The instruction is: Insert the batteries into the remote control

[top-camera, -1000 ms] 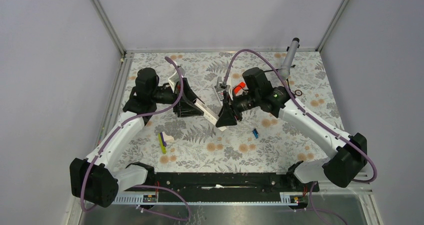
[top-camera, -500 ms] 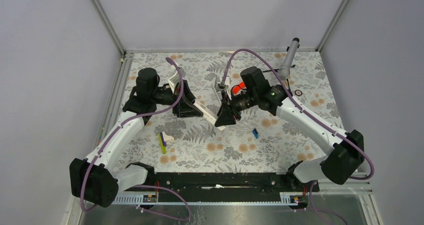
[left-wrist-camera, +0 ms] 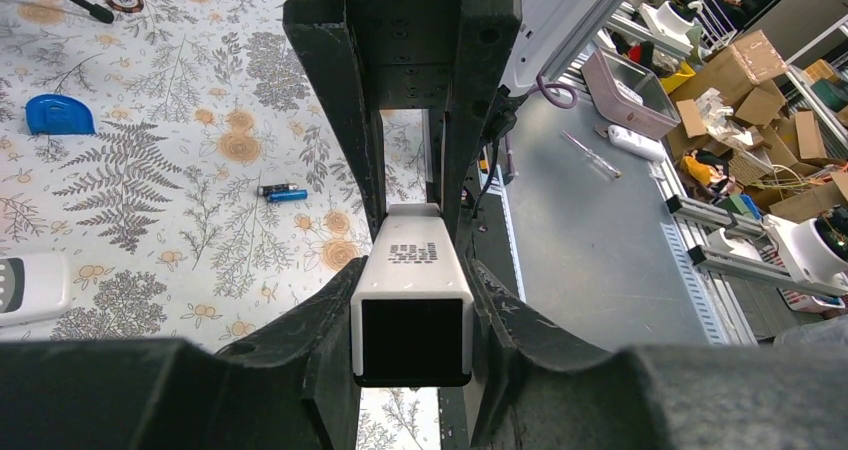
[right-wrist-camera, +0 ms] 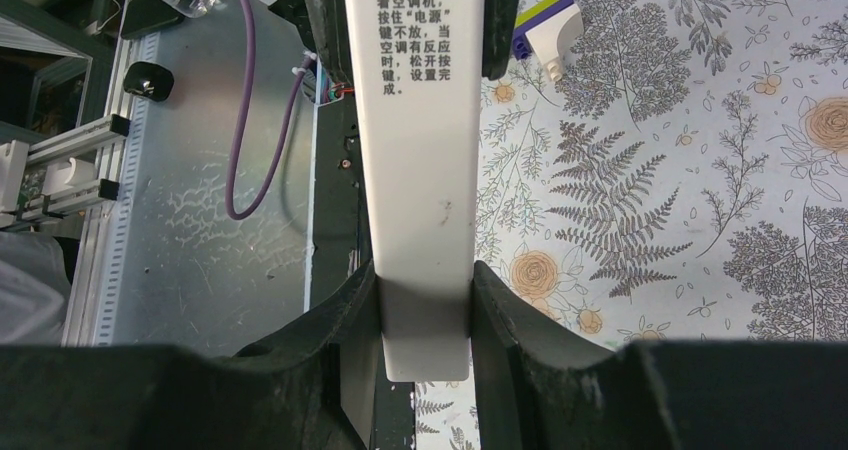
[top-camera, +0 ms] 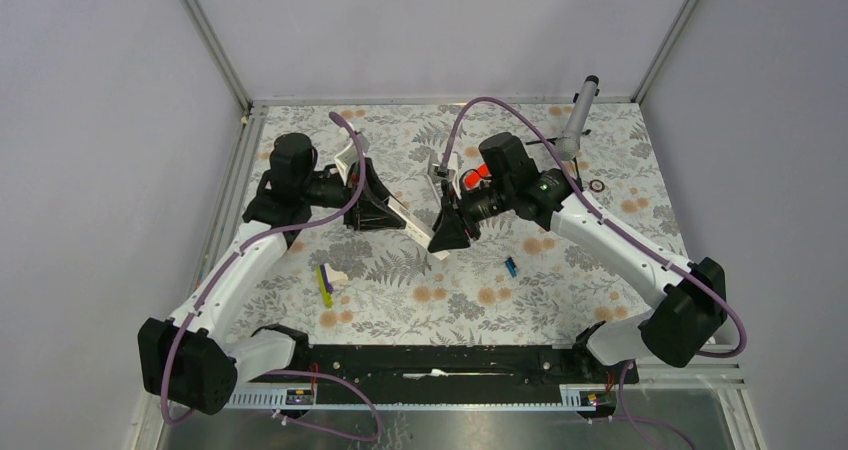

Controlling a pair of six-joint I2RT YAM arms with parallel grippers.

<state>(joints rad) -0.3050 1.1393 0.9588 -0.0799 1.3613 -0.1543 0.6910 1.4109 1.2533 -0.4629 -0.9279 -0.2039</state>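
A long white bar point(top-camera: 415, 225) with printed text on its back point(right-wrist-camera: 420, 150) hangs above the table between both arms. My left gripper point(left-wrist-camera: 412, 320) is closing on its dark-faced end, with the fingers at both sides. My right gripper point(right-wrist-camera: 425, 320) is shut on the other end. The remote control point(top-camera: 438, 177), a small light-grey handset, lies on the floral table just beyond the right gripper point(top-camera: 447, 238), partly behind a purple cable; it also shows at the edge of the left wrist view point(left-wrist-camera: 30, 288). A blue battery point(top-camera: 510, 266) lies on the cloth point(left-wrist-camera: 288, 194).
An orange-red cylinder point(top-camera: 477, 175) lies beside the right arm. A purple-and-yellow piece on a white block point(top-camera: 325, 282) sits near the left arm. A grey stick point(top-camera: 578, 110) and a small ring point(top-camera: 597, 185) are at the back right. A blue cap point(left-wrist-camera: 58, 115) lies on the cloth.
My left gripper's jaws have closed in on the bar's end. The right arm, still holding the bar, has shifted slightly left and away.
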